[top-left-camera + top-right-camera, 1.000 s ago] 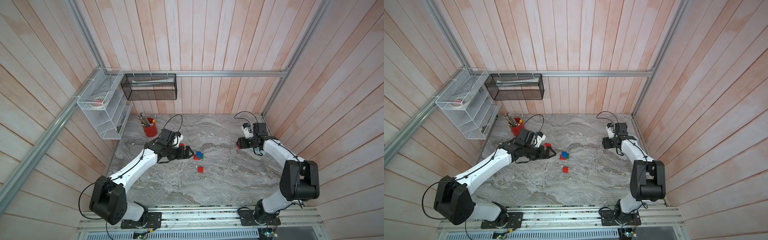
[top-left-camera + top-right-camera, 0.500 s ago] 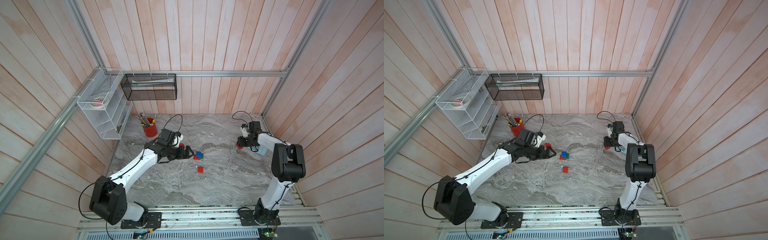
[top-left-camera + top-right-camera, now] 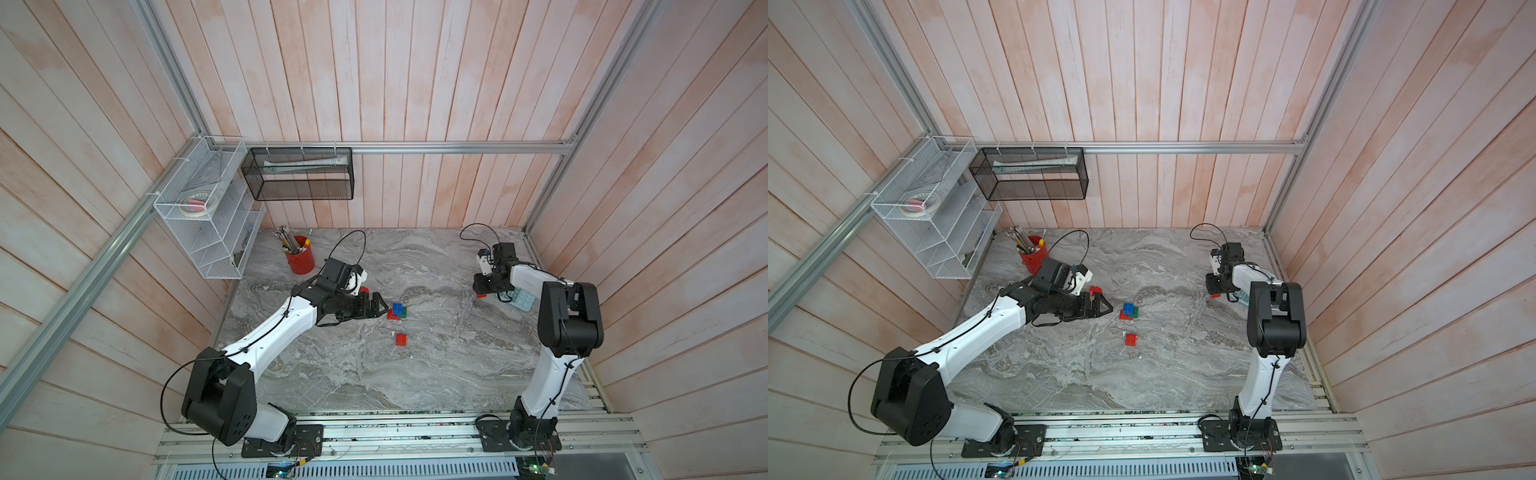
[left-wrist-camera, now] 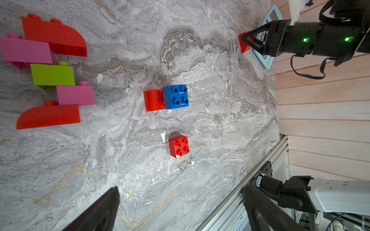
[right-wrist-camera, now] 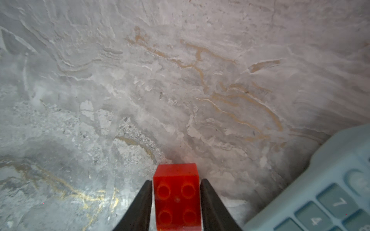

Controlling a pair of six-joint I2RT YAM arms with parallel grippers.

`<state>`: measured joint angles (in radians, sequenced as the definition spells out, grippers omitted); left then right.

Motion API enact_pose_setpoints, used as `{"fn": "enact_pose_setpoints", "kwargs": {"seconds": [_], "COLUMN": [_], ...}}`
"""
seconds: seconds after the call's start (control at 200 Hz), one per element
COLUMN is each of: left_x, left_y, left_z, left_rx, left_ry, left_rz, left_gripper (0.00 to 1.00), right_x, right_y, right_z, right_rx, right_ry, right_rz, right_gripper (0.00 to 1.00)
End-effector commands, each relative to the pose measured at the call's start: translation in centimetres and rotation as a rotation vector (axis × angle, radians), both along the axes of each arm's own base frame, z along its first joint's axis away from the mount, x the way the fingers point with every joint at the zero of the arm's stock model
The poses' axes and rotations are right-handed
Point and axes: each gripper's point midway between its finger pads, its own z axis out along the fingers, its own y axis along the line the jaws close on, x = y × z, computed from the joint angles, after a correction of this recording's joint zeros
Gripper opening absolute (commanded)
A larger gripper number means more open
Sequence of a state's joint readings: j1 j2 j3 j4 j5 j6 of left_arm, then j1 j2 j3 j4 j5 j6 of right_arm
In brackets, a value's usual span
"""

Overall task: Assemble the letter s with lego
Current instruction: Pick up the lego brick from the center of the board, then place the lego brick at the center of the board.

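held brick: red 2x2 brick, studs facing the wrist camera, low at the tabletop near its right edge.
right end effector: narrow, fingers pressed on two opposite sides of the held brick.
right edge: pale blue calculator just beside the held brick, between it and the wood wall; tight on that side.
centre lego: blue brick stacked on a lower red brick, dark green brick against them. Loose red brick near, toward the front rail.
lego row: red curved, pink, lime green, pink, red curved, each touching the next, staggered; mostly hidden under the left arm in both top views.
left end effector: wide, nothing between the fingers, well above the table, just beside the blue brick.
open room: bare marble between the centre lego and the held brick; bare front strip up to the rail.
back-left corner: red pencil cup behind the left arm; white wire rack and black mesh basket on the walls above.
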<state>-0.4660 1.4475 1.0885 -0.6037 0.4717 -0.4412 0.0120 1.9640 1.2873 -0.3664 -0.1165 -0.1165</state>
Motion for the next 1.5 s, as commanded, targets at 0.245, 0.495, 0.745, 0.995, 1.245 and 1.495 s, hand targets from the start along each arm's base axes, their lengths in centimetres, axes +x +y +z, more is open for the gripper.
{"fn": "enact_pose_setpoints", "kwargs": {"seconds": [0.245, 0.495, 0.745, 0.995, 1.245, 1.495], "left_x": [0.1, 0.2, -0.5, -1.8, -3.0, -4.0], "left_y": [-0.3, 0.0, 1.2, 3.1, 4.1, 4.8], "left_z": [-0.2, 0.1, 0.5, 0.3, 0.3, 0.4], "left_rx": [0.001, 0.013, 0.038, 0.066, 0.083, 0.088], "left_ry": [-0.009, -0.015, -0.024, -0.027, -0.038, -0.052], "left_rz": [-0.019, -0.019, -0.011, 0.000, 0.006, 0.011], "left_gripper": [1.00, 1.00, 1.00, 1.00, 1.00, 1.00], "right_x": [-0.2, -2.7, -8.4, -14.9, -20.1, -24.2], "right_y": [0.0, 3.0, 8.9, 15.9, 18.7, 21.0], "right_z": [-0.3, 1.2, 2.2, 2.2, 0.1, -1.4], "right_rx": [-0.054, -0.033, 0.023, 0.181, 0.211, 0.199], "right_ry": [0.038, 0.060, 0.090, 0.223, 0.352, 0.431], "right_rz": [-0.025, -0.155, -0.371, -0.547, -0.733, -0.815], "right_gripper": [0.28, 0.25, 0.24, 0.26, 0.26, 0.25]}}
